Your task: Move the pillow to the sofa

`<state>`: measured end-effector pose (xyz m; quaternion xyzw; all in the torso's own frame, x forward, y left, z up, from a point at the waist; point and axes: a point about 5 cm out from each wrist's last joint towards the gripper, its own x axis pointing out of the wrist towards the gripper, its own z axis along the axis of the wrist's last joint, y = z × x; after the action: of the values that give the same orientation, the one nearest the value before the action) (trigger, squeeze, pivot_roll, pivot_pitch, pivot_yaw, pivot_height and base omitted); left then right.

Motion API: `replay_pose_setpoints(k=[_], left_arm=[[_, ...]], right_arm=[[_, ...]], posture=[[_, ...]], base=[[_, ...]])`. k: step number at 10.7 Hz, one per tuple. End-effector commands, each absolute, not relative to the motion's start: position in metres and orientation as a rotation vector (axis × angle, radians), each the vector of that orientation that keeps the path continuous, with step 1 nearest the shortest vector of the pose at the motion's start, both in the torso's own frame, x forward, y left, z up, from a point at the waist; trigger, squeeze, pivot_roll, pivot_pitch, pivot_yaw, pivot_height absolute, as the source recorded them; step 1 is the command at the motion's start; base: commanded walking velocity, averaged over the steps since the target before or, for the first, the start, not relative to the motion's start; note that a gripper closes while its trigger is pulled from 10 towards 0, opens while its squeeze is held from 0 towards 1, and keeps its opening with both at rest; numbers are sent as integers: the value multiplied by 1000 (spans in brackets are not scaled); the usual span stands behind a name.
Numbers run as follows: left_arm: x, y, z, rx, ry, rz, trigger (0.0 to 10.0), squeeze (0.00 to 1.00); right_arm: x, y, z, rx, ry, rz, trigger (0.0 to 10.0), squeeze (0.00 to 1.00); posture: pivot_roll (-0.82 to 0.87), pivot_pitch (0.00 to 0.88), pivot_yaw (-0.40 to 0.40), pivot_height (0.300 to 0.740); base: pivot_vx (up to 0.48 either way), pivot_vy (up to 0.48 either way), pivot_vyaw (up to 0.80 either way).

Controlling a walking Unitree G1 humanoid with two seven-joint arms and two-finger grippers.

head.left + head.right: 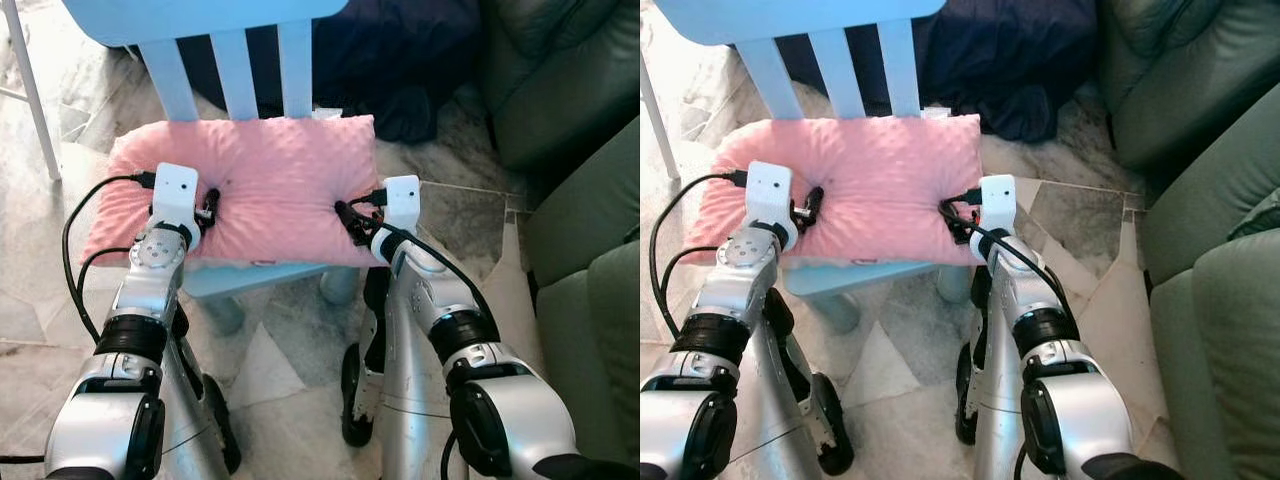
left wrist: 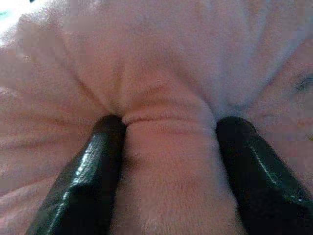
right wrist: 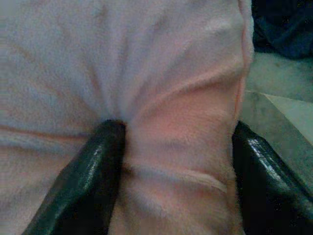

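Both tools, left tool [image 1: 208, 208] and right tool [image 1: 349, 222], pinched onto pink pillow [image 1: 270, 170] atop blue chair [image 1: 235, 70].

Pillow [image 1: 250, 185] on chair [image 1: 235, 70] seat, sofa [image 1: 575, 200] to the right, dark cloth [image 1: 400, 60] on floor behind chair, between

Chair [image 1: 215, 70]: backrest cut by the top edge of the frame; seat covered by the pillow [image 1: 270, 180], front rim alone exposed. Sofa [image 1: 585, 250]: cut by the right edge. Dark cloth [image 1: 400, 60] at upper centre: kind indeterminate. Left gripper [image 2: 168, 147] and right gripper [image 3: 178, 147]: fingertips sunk into pink folds, tips hidden; both wrist views soft and blurred.
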<state>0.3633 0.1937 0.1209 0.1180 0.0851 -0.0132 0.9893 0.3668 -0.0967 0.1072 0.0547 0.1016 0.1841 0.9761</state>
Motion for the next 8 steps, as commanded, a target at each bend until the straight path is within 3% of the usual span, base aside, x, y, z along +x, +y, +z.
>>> replay_pose_setpoints(k=[1, 8], left_arm=[[345, 196, 75, 218, 371, -50, 0, 0], [332, 194, 64, 238, 350, -82, 0, 0]], right_arm=[[358, -97, 86, 112, 297, 376, 0, 0], [347, -117, 68, 128, 316, 317, 0, 0]], posture=[[-47, 336, -101, 404], [-42, 270, -77, 404]], base=[[0, 0, 0], [0, 0, 0]])
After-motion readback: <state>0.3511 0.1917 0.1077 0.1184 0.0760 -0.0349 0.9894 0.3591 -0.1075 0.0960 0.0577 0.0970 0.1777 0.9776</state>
